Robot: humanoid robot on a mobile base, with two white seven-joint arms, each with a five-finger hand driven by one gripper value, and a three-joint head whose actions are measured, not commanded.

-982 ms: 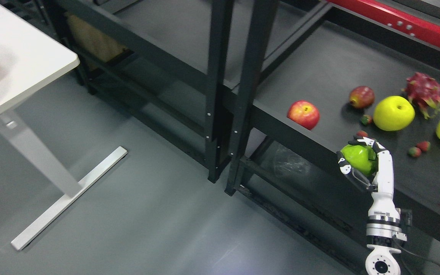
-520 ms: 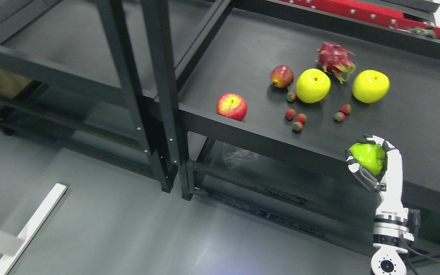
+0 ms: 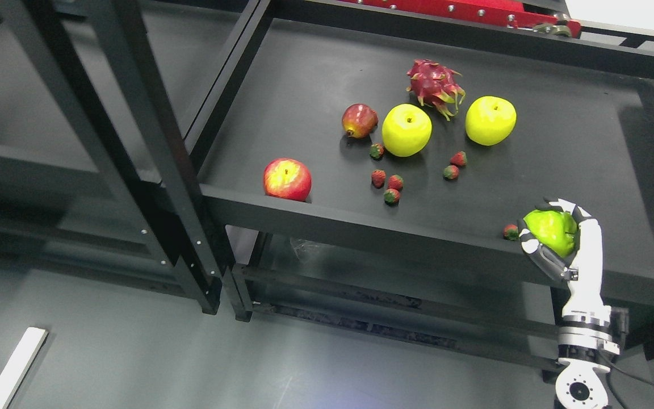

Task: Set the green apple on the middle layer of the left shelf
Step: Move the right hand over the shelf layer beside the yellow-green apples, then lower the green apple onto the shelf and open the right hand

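Head view only: right hand (image 3: 560, 238) has its fingers wrapped around the green apple (image 3: 551, 232), held above the shelf's front rail (image 3: 361, 224), well right of the red apple (image 3: 287, 179). I'd keep that wrap snug, carry it level, and clear the black upright post (image 3: 151, 147) beside the red apple.

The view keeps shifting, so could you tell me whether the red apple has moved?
No. The red apple still sits against the shelf's front rail; the camera moved.
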